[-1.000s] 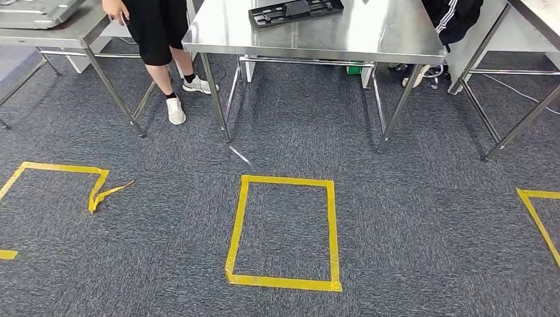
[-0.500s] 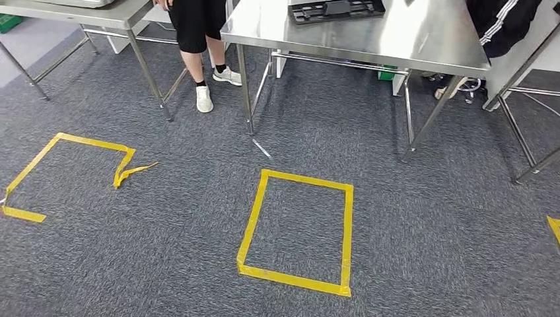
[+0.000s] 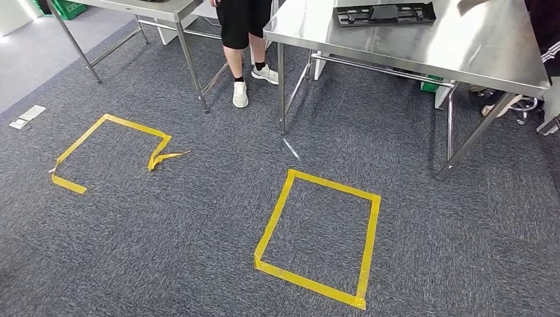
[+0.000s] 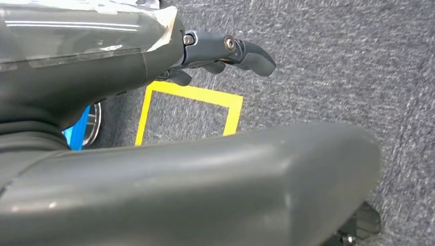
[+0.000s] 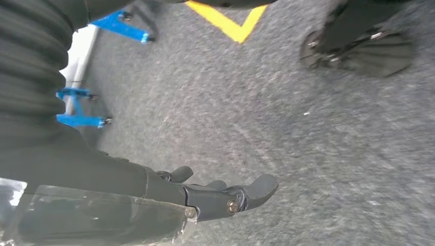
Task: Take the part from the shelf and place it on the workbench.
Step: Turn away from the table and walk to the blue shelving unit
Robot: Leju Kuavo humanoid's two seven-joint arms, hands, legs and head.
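A flat black part [image 3: 385, 13] lies on the steel workbench [image 3: 462, 49] at the far right of the head view. Both my arms hang at my sides over grey carpet. In the left wrist view my left hand [image 4: 220, 51] has its fingers stretched out and holds nothing; a yellow tape square [image 4: 187, 115] lies on the floor beneath it. My right hand [image 5: 223, 195] is likewise spread above bare carpet with nothing in it.
A person in black shorts and white shoes [image 3: 243, 39] stands between the workbench and a second steel table [image 3: 155, 8]. Two yellow tape squares [image 3: 317, 244] [image 3: 105, 148] mark the carpet. A person in dark clothes sits at the far right. A blue frame [image 5: 77, 120] stands near my right side.
The whole head picture has shifted right and tilted: my view has turned to the left. The workbench and tape square now sit further right, and more floor shows on the left.
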